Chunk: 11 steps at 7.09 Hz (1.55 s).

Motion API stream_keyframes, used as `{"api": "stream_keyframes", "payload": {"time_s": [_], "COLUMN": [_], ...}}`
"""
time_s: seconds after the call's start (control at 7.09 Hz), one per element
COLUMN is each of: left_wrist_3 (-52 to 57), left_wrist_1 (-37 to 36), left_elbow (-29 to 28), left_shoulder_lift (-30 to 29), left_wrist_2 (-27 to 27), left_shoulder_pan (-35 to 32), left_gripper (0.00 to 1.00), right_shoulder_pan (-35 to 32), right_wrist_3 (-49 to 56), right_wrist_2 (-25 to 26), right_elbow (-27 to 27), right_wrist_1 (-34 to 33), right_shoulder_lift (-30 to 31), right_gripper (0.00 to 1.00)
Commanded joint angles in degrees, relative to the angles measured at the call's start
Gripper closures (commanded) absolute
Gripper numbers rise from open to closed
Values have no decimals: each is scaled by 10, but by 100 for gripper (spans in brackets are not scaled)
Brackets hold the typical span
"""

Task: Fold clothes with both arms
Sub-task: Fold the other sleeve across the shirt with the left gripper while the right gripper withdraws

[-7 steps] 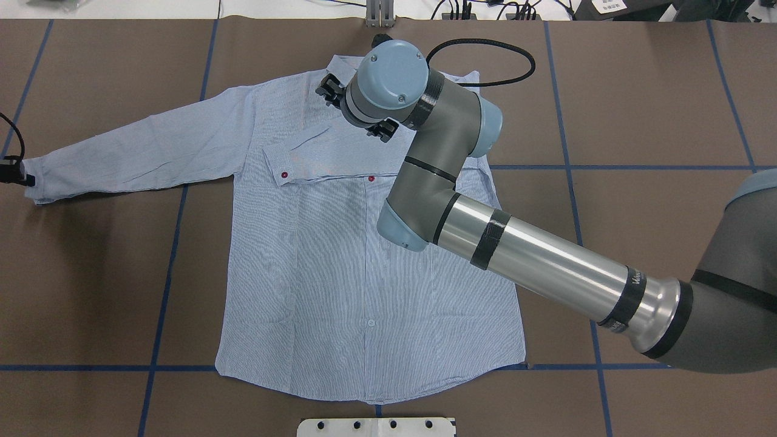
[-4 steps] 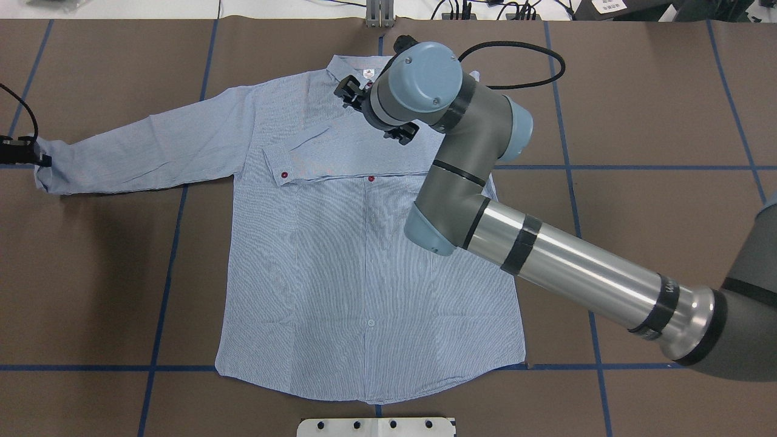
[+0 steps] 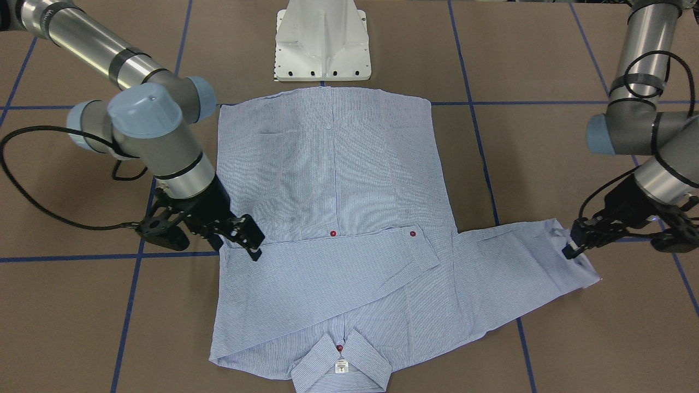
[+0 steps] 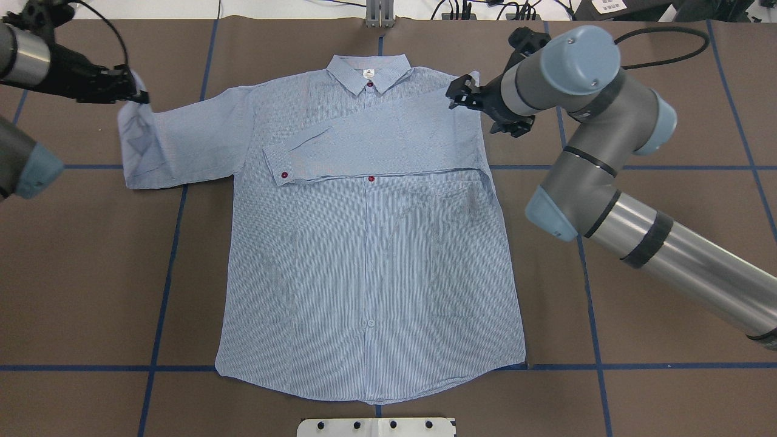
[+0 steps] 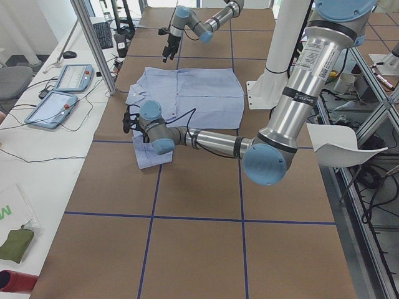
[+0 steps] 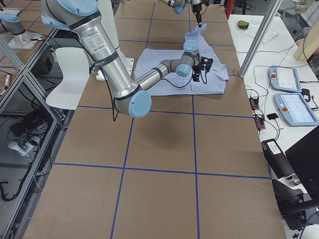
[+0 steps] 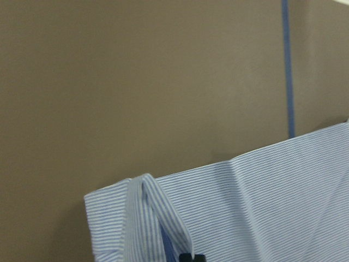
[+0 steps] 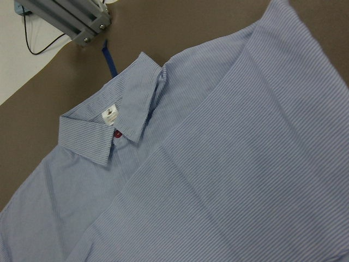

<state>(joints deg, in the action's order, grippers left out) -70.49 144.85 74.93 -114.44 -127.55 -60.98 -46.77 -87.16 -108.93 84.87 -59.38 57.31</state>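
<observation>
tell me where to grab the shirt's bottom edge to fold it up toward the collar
Probably the two bottom corners together, coming in low from the outer sides. The shirt lies flat on the table, and those corners are free edges, well clear of the folded sleeve.

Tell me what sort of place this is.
Most likely a robotics lab: a table gridded with blue tape, two control pendants on a side bench, and the left gripper holding up a shirt sleeve.
</observation>
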Motion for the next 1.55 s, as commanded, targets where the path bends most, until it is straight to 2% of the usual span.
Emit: {"api": "stream_keyframes", "payload": {"time_s": [0.0,0.28,0.42,0.56,0.71,0.85,0.99,1.27,1.41], "left_wrist_3": [-136,-196,-213,-220,-221,-221,-221,-221,-218], "left_wrist_1": [-1,-8,-68,-106,-105,-105,-105,-104,-104], "left_elbow": [0,-20,-29,-43,-49,-64,-78,-94,-94], "left_shoulder_lift": [-97,-188,-247,-289,-293,-307,-324,-336,-337], "left_wrist_2": [80,161,166,198,246,271,273,320,324], "left_shoulder_pan": [101,166,177,201,236,254,262,288,292], "left_gripper": [100,100,100,100,100,100,100,100,22], "right_shoulder_pan": [-31,-41,-50,-52,-52,-52,-53,-61,-61], "right_wrist_3": [44,72,101,102,102,102,103,103,103], "right_wrist_2": [-19,-10,-10,-10,-10,-10,-10,-12,-12], "right_elbow": [35,55,55,56,54,53,55,56,57], "right_wrist_1": [3,4,4,4,4,4,5,5,5], "right_shoulder_lift": [68,108,119,119,119,123,128,140,141], "right_gripper": [0,0,0,0,0,0,0,0,0]}}
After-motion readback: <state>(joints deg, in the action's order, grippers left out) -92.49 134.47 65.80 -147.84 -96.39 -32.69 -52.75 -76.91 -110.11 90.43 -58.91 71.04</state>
